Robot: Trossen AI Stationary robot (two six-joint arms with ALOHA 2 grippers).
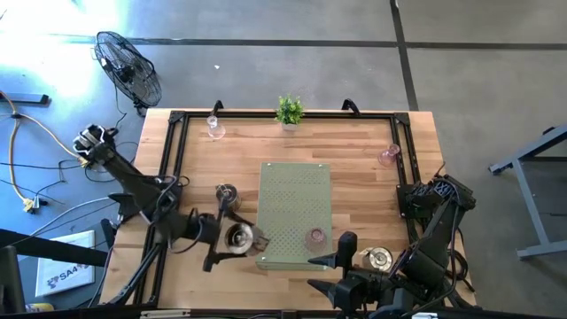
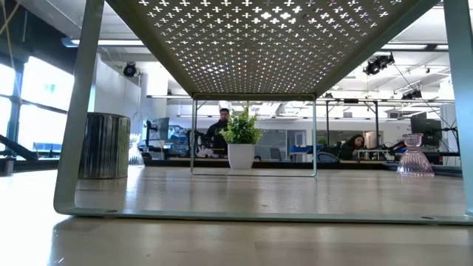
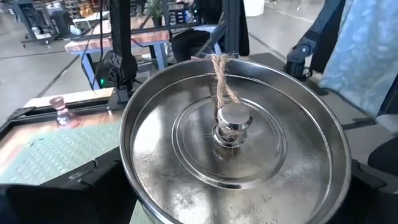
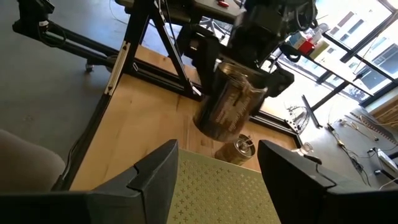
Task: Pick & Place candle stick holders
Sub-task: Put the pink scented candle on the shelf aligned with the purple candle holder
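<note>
Silver metal fills the left wrist view: a shiny candle stick holder [image 3: 231,127] with a round dished base is clamped in the left hand [image 1: 232,237], which holds it at the seven o'clock edge of the pale green perforated stand [image 1: 295,213] at the worktop's [image 1: 363,168] centre. A second silver holder [image 1: 226,192] stands just beside it at nine o'clock of the stand, and a third [image 1: 379,258] sits at five o'clock. A pink glass cup [image 1: 314,237] rests on the stand's near end; another [image 1: 389,155] is at two o'clock, and a clear one [image 1: 213,127] at eleven. The small potted plant [image 1: 289,111] stands at twelve. The right hand [image 1: 344,257] hovers at five o'clock of the stand, fingers spread and holding nothing.
</note>
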